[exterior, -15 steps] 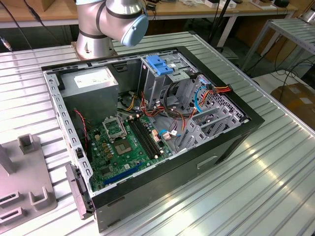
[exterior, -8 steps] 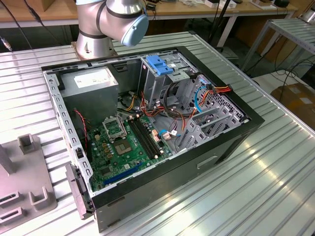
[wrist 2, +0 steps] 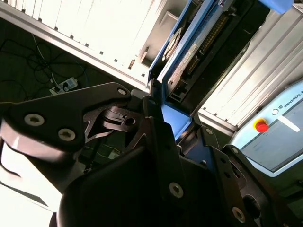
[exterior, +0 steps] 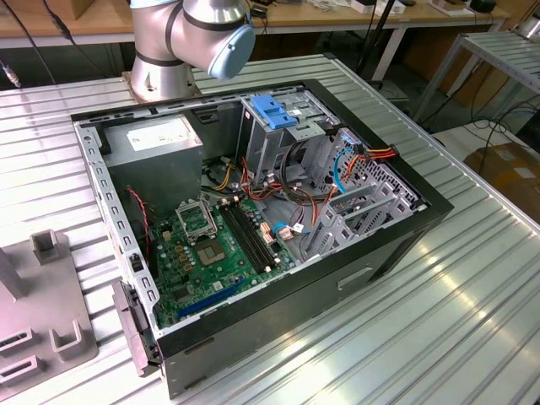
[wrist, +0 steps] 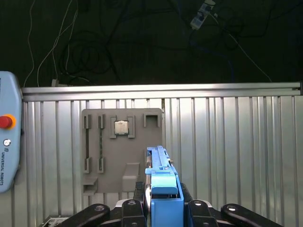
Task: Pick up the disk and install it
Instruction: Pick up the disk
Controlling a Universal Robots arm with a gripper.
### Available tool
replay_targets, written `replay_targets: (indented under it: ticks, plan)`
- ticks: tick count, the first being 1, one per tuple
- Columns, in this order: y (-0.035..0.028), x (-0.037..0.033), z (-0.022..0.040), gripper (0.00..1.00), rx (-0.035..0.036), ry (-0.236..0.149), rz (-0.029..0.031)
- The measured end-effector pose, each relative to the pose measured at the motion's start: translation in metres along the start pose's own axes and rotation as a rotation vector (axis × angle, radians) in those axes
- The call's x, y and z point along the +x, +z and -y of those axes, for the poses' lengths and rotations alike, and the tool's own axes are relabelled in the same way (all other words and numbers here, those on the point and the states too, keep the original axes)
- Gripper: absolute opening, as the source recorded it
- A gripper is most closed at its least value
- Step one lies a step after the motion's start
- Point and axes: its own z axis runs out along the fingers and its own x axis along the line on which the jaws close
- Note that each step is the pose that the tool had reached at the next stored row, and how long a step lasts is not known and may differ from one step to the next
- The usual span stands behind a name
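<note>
The disk (wrist: 161, 163), blue-framed, stands edge-on between the fingers of the gripper (wrist: 163, 201). The fingers are pressed against its two flat sides, and it projects past the fingertips. Beyond the gripper lies a grey fixture plate (wrist: 118, 156) carrying a square chip (wrist: 122, 126), resting on the ribbed table (wrist: 236, 156). A teach pendant (wrist: 7, 137) lies beside that plate. In the exterior view, the computer case (exterior: 253, 325) lies open on its side.

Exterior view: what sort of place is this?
Probably a robotics lab bench: a robot arm beside an open computer case on a ribbed metal table, workbenches behind. The gripper grips the disk.
</note>
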Motion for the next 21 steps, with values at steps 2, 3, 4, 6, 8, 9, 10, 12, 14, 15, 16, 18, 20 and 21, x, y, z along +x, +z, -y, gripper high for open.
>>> replay_targets:
  ticks: [2, 3, 4, 6, 8, 9, 10, 12, 14, 15, 16, 18, 20, 21]
  plan:
    - [-0.0001, -0.0001, 0.0022, 0.37, 0.0, 0.0, 0.0]
    - [0.0, -0.0001, 0.0035, 0.37, 0.0001, 0.0, 0.0001]
    - [-0.0001, -0.0002, 0.0049, 0.37, -0.0001, 0.0, 0.0]
    - [-0.0002, -0.0002, 0.0064, 0.37, -0.0001, 0.0, -0.0001]
    - [-0.0002, -0.0003, 0.008, 0.37, -0.0001, 0.0, -0.0001]
    - [-0.0002, -0.0003, 0.0094, 0.37, -0.0001, 0.0, 0.0]
    - [-0.0002, -0.0003, 0.0105, 0.37, 0.0, 0.0, 0.0]
    - [-0.0003, -0.0004, 0.0125, 0.37, 0.0, 0.0, 0.0]
    - [-0.0003, -0.0004, 0.0141, 0.37, 0.0, 0.0, 0.0]
    - [-0.0004, -0.0005, 0.0169, 0.37, 0.0, 0.0, 0.0]
    - [-0.0005, -0.0006, 0.0206, 0.37, 0.0, 0.0, 0.0]
    - [-0.0006, -0.0008, 0.0266, 0.37, -0.0001, 0.0, -0.0001]
    - [-0.0007, -0.0009, 0.0306, 0.37, -0.0001, 0.0, 0.0]
    - [-0.0007, -0.001, 0.0317, 0.37, 0.0, 0.0, 0.0]
